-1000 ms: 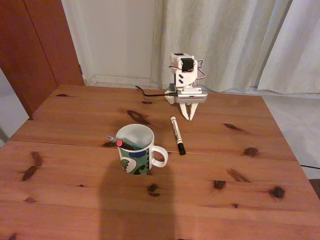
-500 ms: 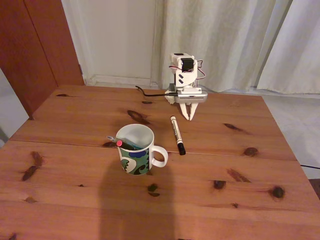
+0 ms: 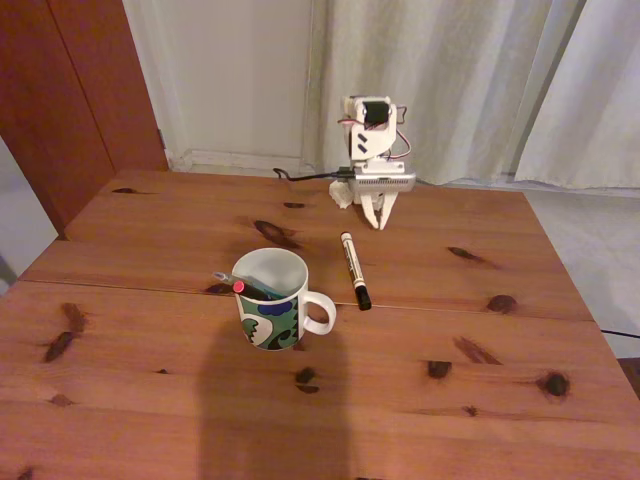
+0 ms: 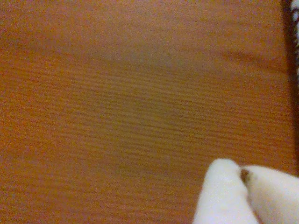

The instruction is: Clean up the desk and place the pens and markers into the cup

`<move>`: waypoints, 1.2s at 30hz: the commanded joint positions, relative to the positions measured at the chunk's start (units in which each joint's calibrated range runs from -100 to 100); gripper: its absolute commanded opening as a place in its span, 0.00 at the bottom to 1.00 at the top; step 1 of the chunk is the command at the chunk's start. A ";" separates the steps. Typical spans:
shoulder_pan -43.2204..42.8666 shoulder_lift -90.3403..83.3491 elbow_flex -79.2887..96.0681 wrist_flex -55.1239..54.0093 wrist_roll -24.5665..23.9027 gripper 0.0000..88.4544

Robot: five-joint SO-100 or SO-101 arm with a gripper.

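The arm (image 3: 372,150) sits folded at the upper centre of the fixed view, at the far edge of the tabletop (image 3: 150,330). Its end effector (image 3: 377,224) points down at the wood, empty, with the two white fingers drawn together. In the wrist view the end effector (image 4: 243,175) enters from the lower right corner; the fingertips (image 4: 219,186) meet with only a thin dark line between them, so it is closed on nothing. The rest of that view is blurred reddish-brown wood.

The marker (image 3: 354,269), white with a black cap, lies flat on the tabletop just below the end effector in the fixed view, apart from it. Its long axis runs from upper left to lower right, with the cap at the lower end, close to the seam across the planks.

The cup (image 3: 274,299) stands upright at the centre of the frame, left of the marker and near it, not touching it. Its handle points right, toward the marker's cap.

Two slim items stand inside the cup and lean over its left rim: a black pen (image 3: 252,290) with a red end showing, and a teal pen (image 3: 226,279) just above it.

A black cable (image 3: 300,177) runs left from the camera on the end effector. Pale curtains (image 3: 470,80) hang behind the tabletop.
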 commanded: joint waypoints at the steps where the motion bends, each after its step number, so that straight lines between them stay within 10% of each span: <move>1: 0.29 12.61 -11.75 -0.36 0.48 0.01; 17: 4.47 62.34 -48.45 -1.57 0.58 0.01; 36: 7.77 72.52 -50.89 -5.53 3.88 0.13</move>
